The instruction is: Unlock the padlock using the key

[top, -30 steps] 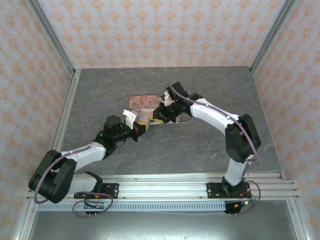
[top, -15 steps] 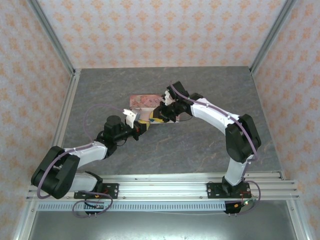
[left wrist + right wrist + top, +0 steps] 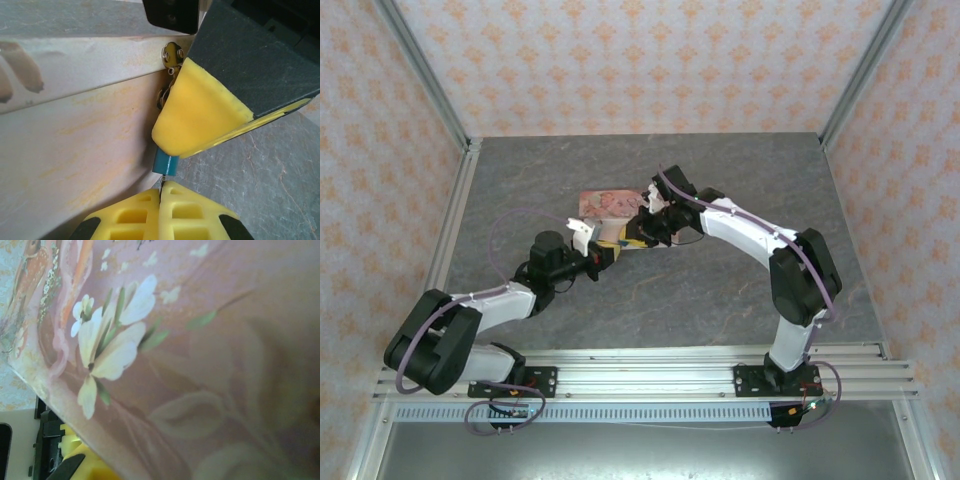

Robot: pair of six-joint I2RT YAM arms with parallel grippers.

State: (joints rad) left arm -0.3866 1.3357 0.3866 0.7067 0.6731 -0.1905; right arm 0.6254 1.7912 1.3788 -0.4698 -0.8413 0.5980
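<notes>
Item: pink tin (image 3: 605, 203), lid shut, contents hidden, mid-surface (image 3: 740, 300), with open room on every side of it. At the tin's front edge: padlock (image 3: 165, 163), pinched in my right claw (image 3: 640, 234). Just below the padlock: my left claw (image 3: 161, 192), pressed closed, seemingly on the key (image 3: 161, 185).

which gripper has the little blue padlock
The right gripper: its yellow fingers are closed over the padlock. The left gripper sits shut just below the padlock.
</notes>
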